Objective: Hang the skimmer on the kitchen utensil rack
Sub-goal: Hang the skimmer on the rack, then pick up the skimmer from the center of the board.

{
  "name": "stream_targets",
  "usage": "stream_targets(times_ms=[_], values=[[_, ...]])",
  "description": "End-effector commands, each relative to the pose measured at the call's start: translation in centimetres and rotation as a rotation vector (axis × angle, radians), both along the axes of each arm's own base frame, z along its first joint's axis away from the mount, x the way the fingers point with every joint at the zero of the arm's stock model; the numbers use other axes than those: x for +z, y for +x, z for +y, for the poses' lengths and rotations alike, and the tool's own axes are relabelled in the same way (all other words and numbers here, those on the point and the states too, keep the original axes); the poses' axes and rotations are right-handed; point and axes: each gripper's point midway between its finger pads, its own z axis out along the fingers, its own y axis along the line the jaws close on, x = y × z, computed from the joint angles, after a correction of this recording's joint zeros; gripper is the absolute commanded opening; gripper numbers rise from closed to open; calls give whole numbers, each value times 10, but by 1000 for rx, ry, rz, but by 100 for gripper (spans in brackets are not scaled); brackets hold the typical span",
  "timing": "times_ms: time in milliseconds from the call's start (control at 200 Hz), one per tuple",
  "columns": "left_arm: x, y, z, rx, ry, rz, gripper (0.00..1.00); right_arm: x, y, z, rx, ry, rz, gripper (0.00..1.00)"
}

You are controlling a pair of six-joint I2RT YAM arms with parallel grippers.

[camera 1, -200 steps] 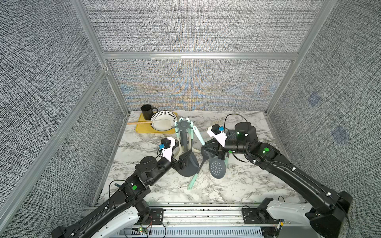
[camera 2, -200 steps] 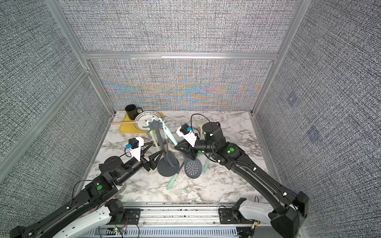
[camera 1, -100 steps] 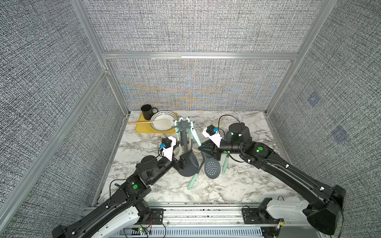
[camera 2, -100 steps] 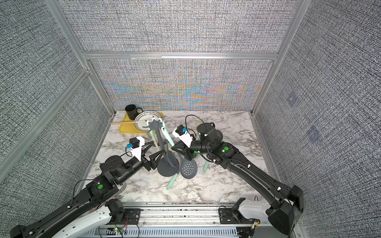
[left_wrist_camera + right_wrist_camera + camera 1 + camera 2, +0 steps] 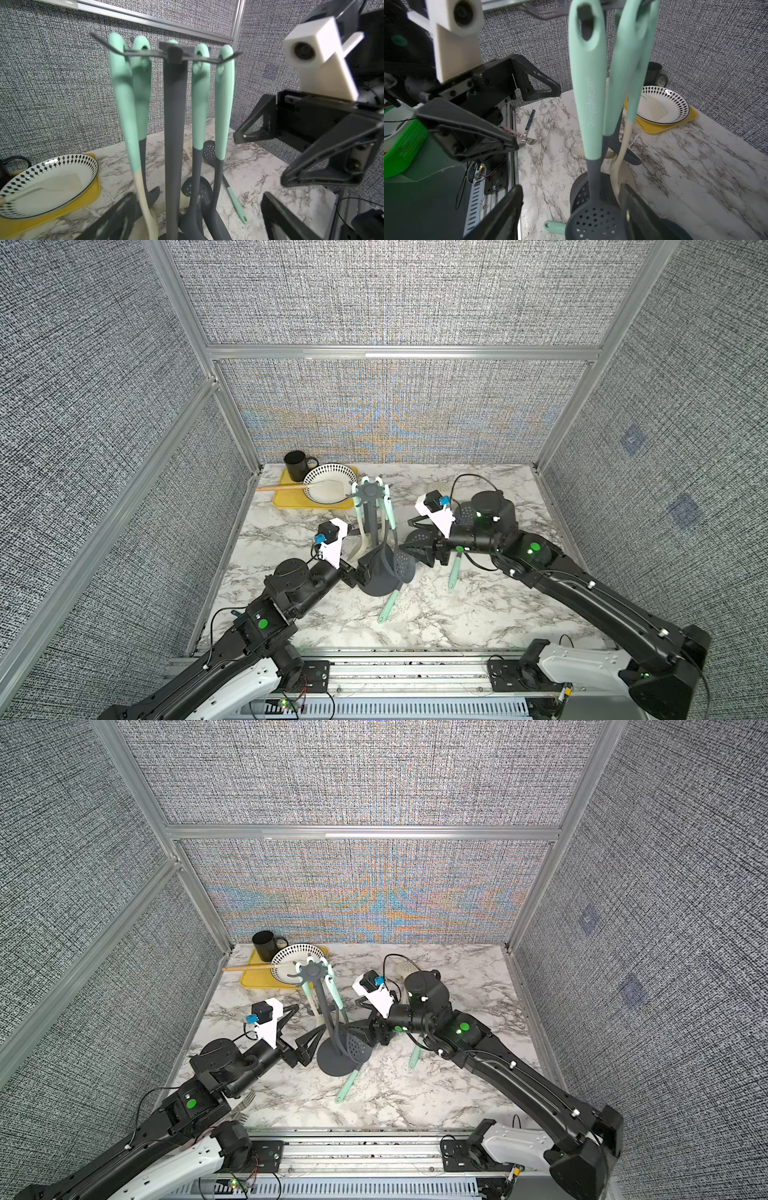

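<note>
With the rack's pole as dial centre and the back wall at 12 o'clock, two metal forks (image 5: 246, 1099) lie at 8 o'clock by the front edge of the white marble worktop (image 5: 457, 614). A loose mint-handled utensil (image 5: 387, 608) lies at 6 o'clock, its head beneath the right pincer. The kitchen utensil rack (image 5: 330, 1065), a dark grey stand with round base, thin pole and hooked crown, stands upright mid-worktop. At 9 o'clock the left pincer (image 5: 310, 1018) is spread wide, clasping nothing. The skimmer (image 5: 591, 124), mint handle over dark grey perforated bowl, hangs by its handle hole from a crown hook on the 3 o'clock side, beside other hung utensils (image 5: 122, 93). The right pincer (image 5: 405, 536), at 3 o'clock, is released, fingers wide apart just beside the skimmer's bowl. A second perforated spoon (image 5: 208, 148) lies flat beneath that arm. At 11 o'clock a yellow mat (image 5: 286, 502) carries a diamond-rimmed white bowl (image 5: 68, 161) holding a wooden-handled cream spatula (image 5: 282, 488), with a black mug (image 5: 296, 466) at its far corner.
</note>
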Motion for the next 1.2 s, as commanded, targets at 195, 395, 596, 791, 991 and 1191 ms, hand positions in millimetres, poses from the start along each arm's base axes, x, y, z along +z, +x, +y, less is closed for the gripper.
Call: stream_targets(times_ms=[195, 395, 596, 791, 991, 1191], values=[[-33, -32, -21, -151, 86, 90, 95, -49, 55, -131, -823, 70, 113, 63], [-55, -57, -57, -247, 187, 99, 94, -151, 67, -201, -1137, -14, 406, 60], [-64, -73, -78, -307, 214, 109, 92, -220, 78, -193, -1131, -188, 675, 52], [-61, -91, -101, -356, 276, 65, 92, -259, 96, -186, -1147, -303, 763, 46], [-56, -101, -119, -407, 298, 50, 91, -286, 111, -177, -1143, -365, 811, 45], [-51, -101, -129, -423, 306, 36, 90, -306, 116, -180, -1161, -433, 823, 45]])
